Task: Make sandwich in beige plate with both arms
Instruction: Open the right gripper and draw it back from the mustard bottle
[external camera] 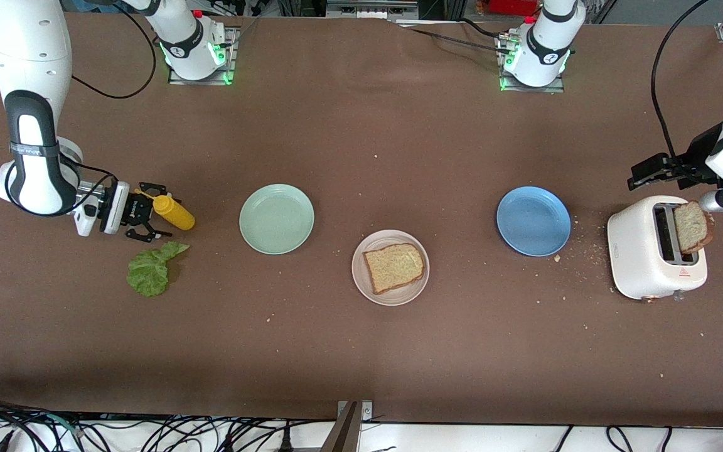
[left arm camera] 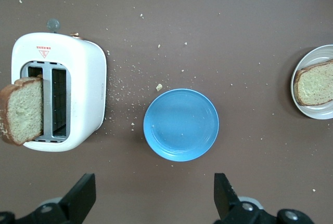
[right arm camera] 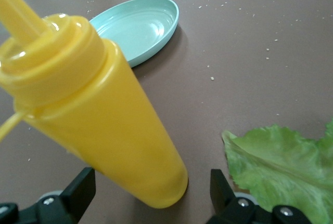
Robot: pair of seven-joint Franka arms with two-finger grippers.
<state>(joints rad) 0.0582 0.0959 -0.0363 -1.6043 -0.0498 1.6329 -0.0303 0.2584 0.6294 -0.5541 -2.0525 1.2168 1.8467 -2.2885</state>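
1. Nearest the front camera, mid-table, sits the beige plate (external camera: 393, 297). One slice of toasted bread (external camera: 394, 268) lies flat on it, with nothing on top, so the sandwich is only begun. Clock directions below take this plate as the centre, with twelve o'clock pointing toward the robots' bases.
2. At nine o'clock, toward the right arm's end of the table, a ruffled lettuce leaf (external camera: 150, 271) lies on the bare tabletop, well apart from the plate.
3. At three o'clock, toward the left arm's end, stands a white toaster (external camera: 641, 257). A second slice of bread (external camera: 691, 226) sticks up out of one slot, leaning outward, and crumbs are scattered on the table beside it.
4. At ten o'clock is a pale mint-green plate (external camera: 276, 219), and at two o'clock a blue plate (external camera: 533, 221). Both are bare.
5. Between nine and ten o'clock, just beside the lettuce, is a yellow squeeze bottle (external camera: 176, 213). The right gripper (external camera: 153, 212) is low at the bottle with its fingers spread wide on either side. A gap shows on each side, so it grips nothing.
6. The left gripper (left arm camera: 153, 195) hangs up over the table by the toaster and the blue plate. Its fingers are spread wide and hold nothing.
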